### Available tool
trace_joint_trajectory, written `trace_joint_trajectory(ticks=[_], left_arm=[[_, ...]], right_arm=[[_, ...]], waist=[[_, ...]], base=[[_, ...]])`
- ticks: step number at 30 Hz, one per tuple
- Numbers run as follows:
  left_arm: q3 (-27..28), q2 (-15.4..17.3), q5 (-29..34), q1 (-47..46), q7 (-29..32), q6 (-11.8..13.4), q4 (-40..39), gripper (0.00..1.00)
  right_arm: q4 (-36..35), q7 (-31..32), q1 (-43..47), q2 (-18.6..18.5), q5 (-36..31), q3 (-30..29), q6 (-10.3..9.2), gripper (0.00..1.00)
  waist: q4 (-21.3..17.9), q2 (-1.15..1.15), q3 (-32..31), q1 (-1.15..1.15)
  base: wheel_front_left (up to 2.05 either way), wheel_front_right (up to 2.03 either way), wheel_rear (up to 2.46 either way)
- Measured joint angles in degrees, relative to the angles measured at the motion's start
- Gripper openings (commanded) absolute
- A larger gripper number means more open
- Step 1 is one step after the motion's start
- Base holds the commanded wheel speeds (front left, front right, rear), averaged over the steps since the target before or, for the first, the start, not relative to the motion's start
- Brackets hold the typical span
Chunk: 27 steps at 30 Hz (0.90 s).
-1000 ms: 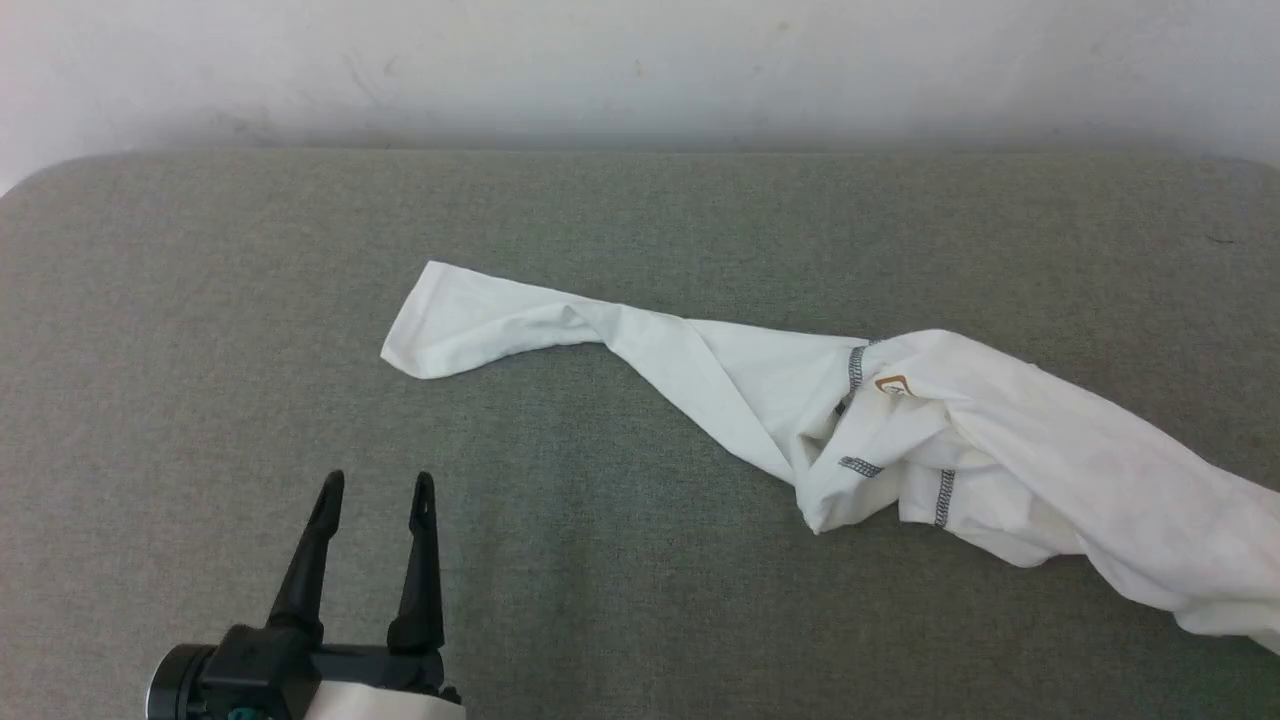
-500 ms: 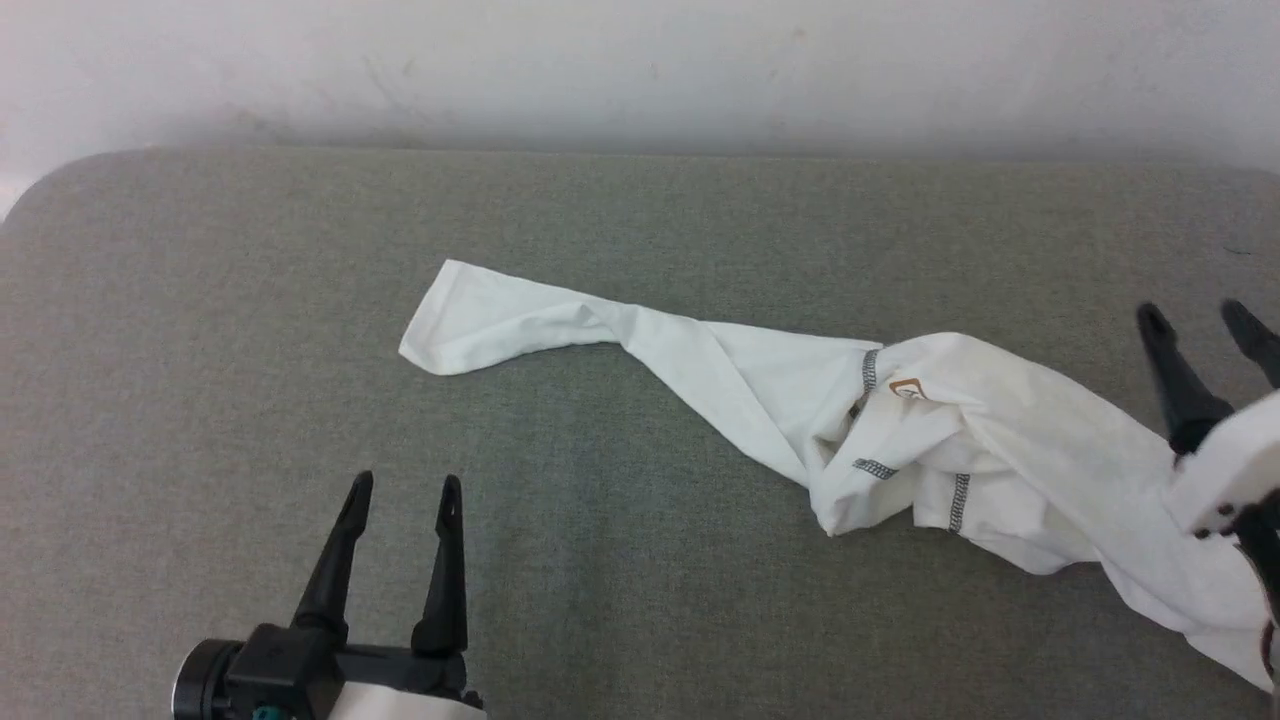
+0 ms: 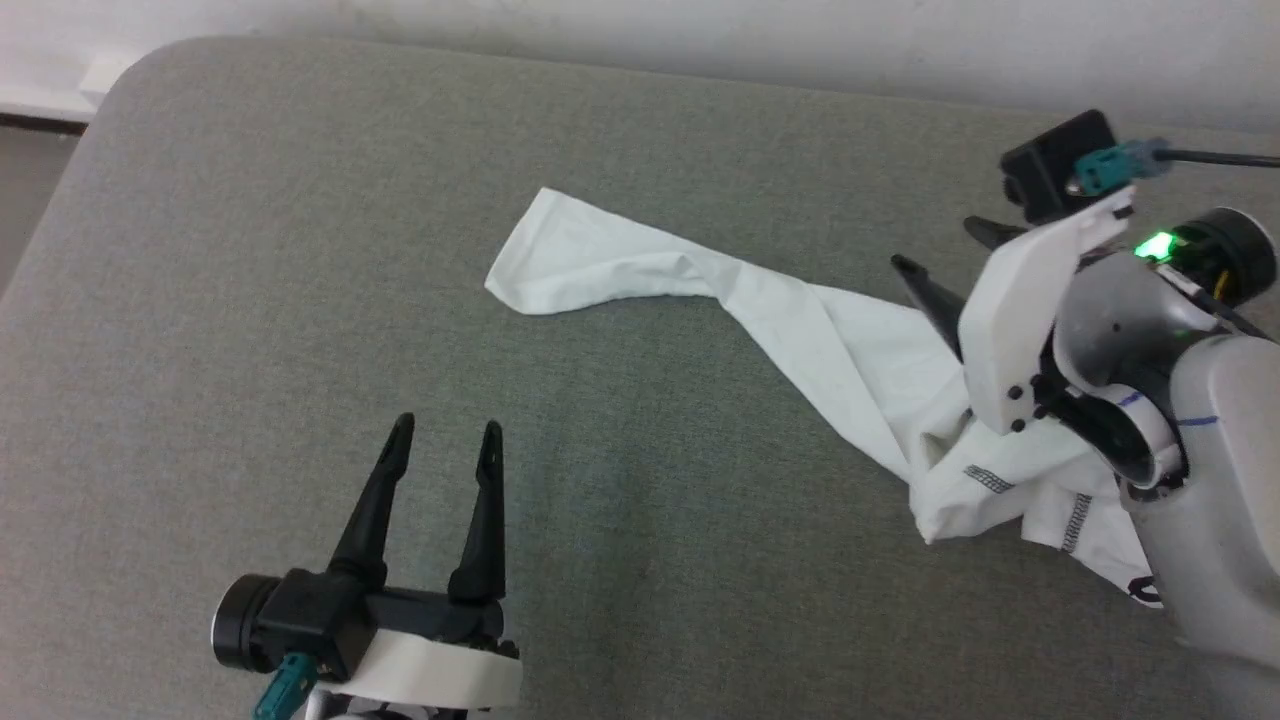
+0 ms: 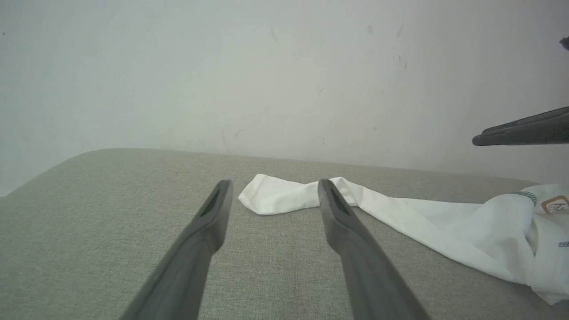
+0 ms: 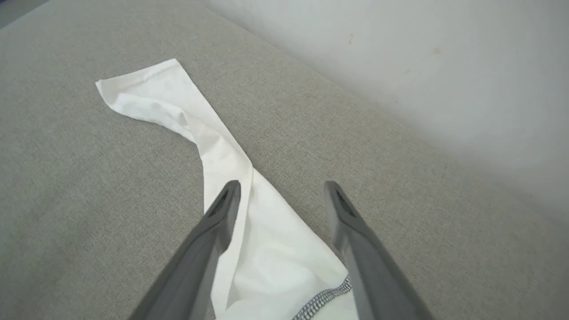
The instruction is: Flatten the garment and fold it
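the garment (image 3: 820, 335) lies on the grey bench (image 3: 300, 250), one sleeve (image 3: 640, 275) stretched toward my left and the body bunched in a heap, partly hidden in the head view under my right arm (image 3: 1200, 450). my right gripper (image 5: 280, 184) is released, fingers spread over the sleeve near the stitched seam (image 5: 324, 297); i cannot tell if it touches the cloth. my left gripper (image 3: 445, 428) is released too, over bare bench, apart from the cuff (image 3: 515, 275). my worry: closing here may catch several twisted layers together, so a pull would drag the heap and not spread it. i see no container here; the garment rests directly on the bench.
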Motion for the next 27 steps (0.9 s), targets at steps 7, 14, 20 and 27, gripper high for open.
trace_joint_trajectory(ticks=[7, 14, 20, 27], left_arm=[[-2.8, 0.0, -1.7, -3.0, 0.0, -0.1, 1.2, 1.0], [-5.9, -0.1, -3.2, -5.0, 0.0, 0.2, 1.7, 1.0], [-6.9, -0.1, -3.6, -5.9, 0.0, 1.0, 2.2, 1.0], [-5.9, -0.1, -3.1, -6.2, 0.0, 1.1, 2.8, 1.0]], right_arm=[[10.9, 5.2, -6.9, -2.8, 1.5, 10.9, 0.01, 1.0], [20.3, 5.6, -9.9, -2.9, 0.9, 14.7, 0.01, 1.0], [23.4, 2.9, -12.4, -2.0, -0.1, 13.5, 0.01, 0.0], [24.3, -5.0, -13.5, 1.0, 0.3, 7.4, 0.01, 0.0]], waist=[[4.4, 0.0, 3.3, 0.01], [8.2, 0.0, 6.2, 0.0], [9.8, 0.0, 8.6, 0.0], [8.4, 0.0, 7.8, 0.0]], base=[[0.0, 0.0, 0.0], [0.0, 0.0, 0.0], [0.0, 0.0, 0.0], [0.0, 0.0, 0.0]])
